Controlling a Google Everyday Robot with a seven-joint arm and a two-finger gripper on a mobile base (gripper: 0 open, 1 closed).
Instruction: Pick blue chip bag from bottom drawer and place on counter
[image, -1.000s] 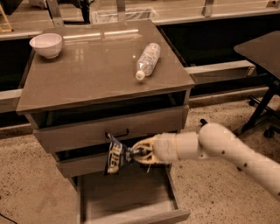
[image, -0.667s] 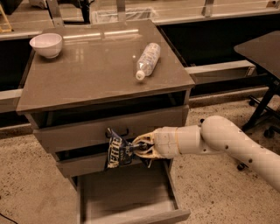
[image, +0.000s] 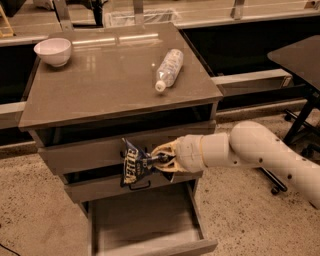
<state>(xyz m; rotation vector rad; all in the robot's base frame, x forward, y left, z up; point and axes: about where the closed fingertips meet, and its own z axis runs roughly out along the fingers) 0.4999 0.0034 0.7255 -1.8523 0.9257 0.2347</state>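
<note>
The blue chip bag (image: 135, 169) hangs in the air in front of the two upper drawers, above the open bottom drawer (image: 145, 225). My gripper (image: 159, 161) is shut on the bag's right edge and reaches in from the right on a white arm. The bottom drawer is pulled out and its bare floor shows. The counter (image: 105, 80) is the glossy grey-brown top just above the bag.
A white bowl (image: 53, 51) sits at the counter's far left corner. A clear plastic bottle (image: 168, 69) lies on its side at the counter's right. A dark table (image: 300, 57) and its legs stand to the right. Speckled floor surrounds the cabinet.
My gripper has risen slightly with the blue chip bag, from level with the middle drawer to in front of the top drawer's lower edge.
</note>
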